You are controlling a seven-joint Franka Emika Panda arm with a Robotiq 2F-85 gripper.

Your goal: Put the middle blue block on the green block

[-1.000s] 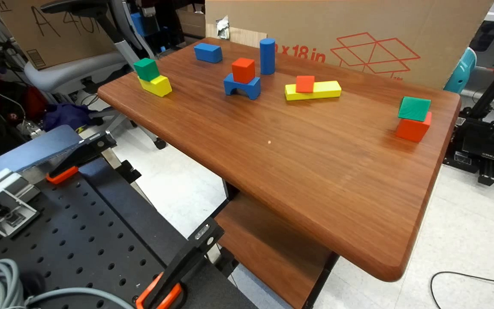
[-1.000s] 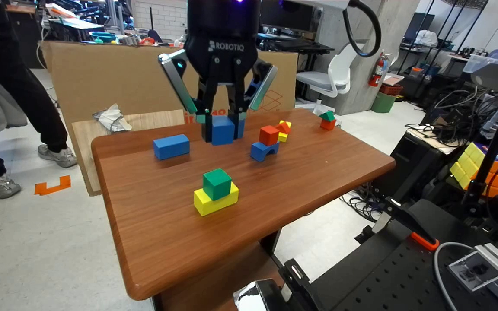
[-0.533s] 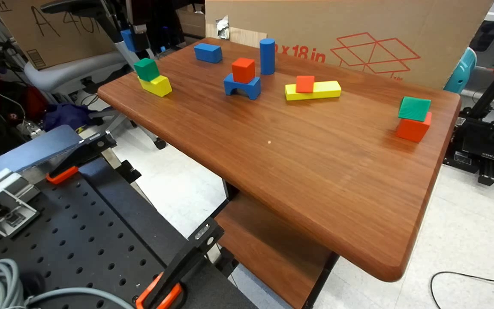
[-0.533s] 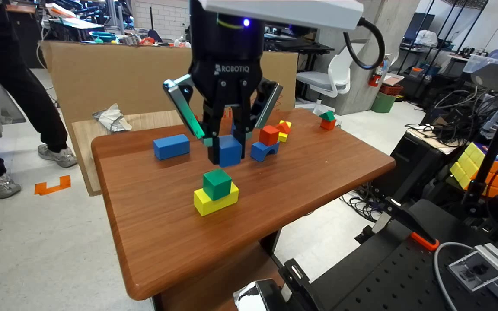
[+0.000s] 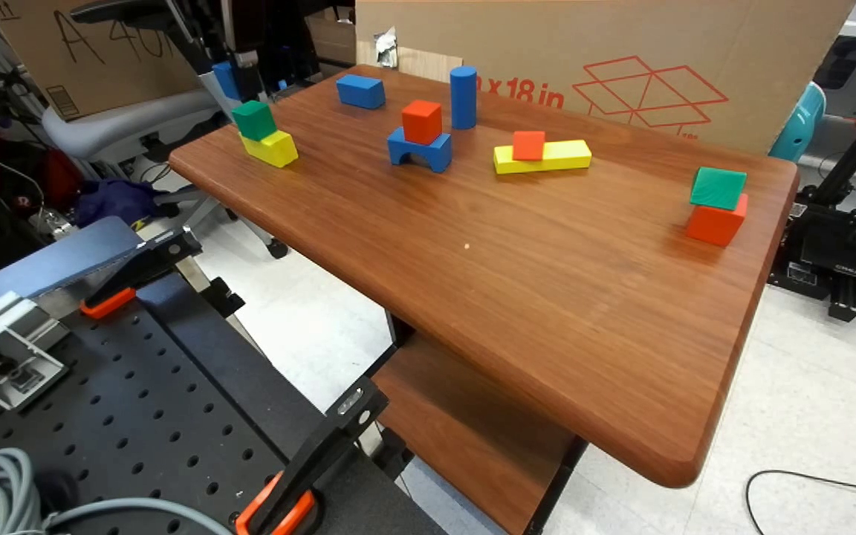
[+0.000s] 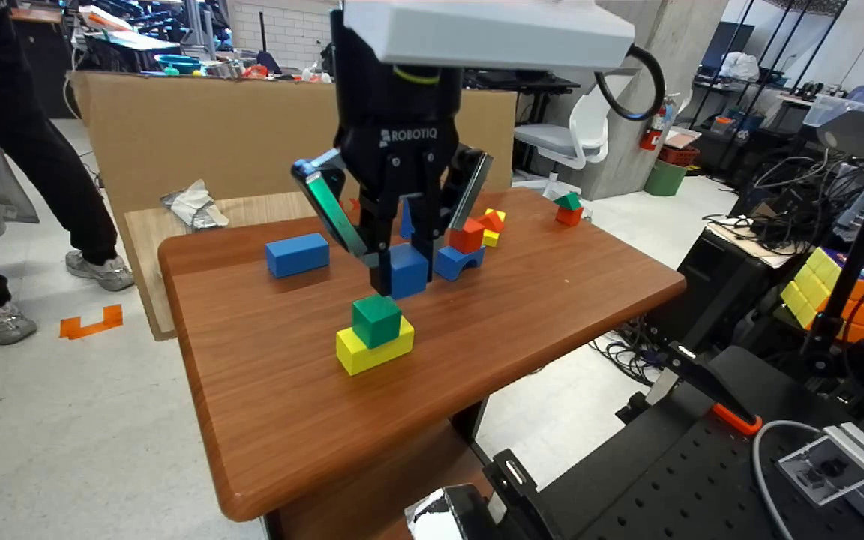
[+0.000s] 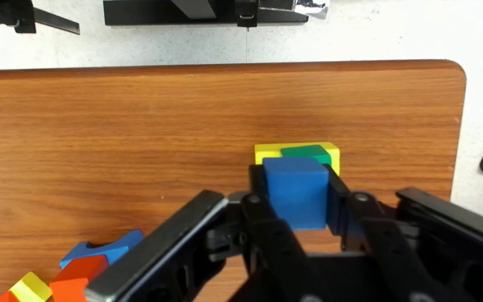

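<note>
My gripper [image 6: 406, 274] is shut on a plain blue cube-like block [image 6: 409, 270], the middle blue block, and holds it up off the table. The wrist view shows this blue block [image 7: 297, 195] between both fingers [image 7: 296, 179]. The green block [image 6: 376, 321] is a plain green cube on a yellow block [image 6: 353, 358]. In the wrist view the held block partly hides the green block [image 7: 306, 151]. In an exterior view the blue block [image 5: 226, 79] appears higher than the green block [image 5: 253, 120] and off to its side, apart from it.
A blue rectangular block [image 6: 298, 255] lies near the far edge. A red cube [image 5: 421, 122] stands on a blue arch [image 5: 439, 152], near an upright blue cylinder [image 5: 463, 96]. A yellow bar [image 5: 565, 154] carries a red piece. A green piece [image 5: 718, 188] rests on a red block [image 5: 716, 225].
My gripper has come down with the blue block and moved toward the green block on the yellow block. Over the last half second it moved only slightly. The table blocks have not moved.
</note>
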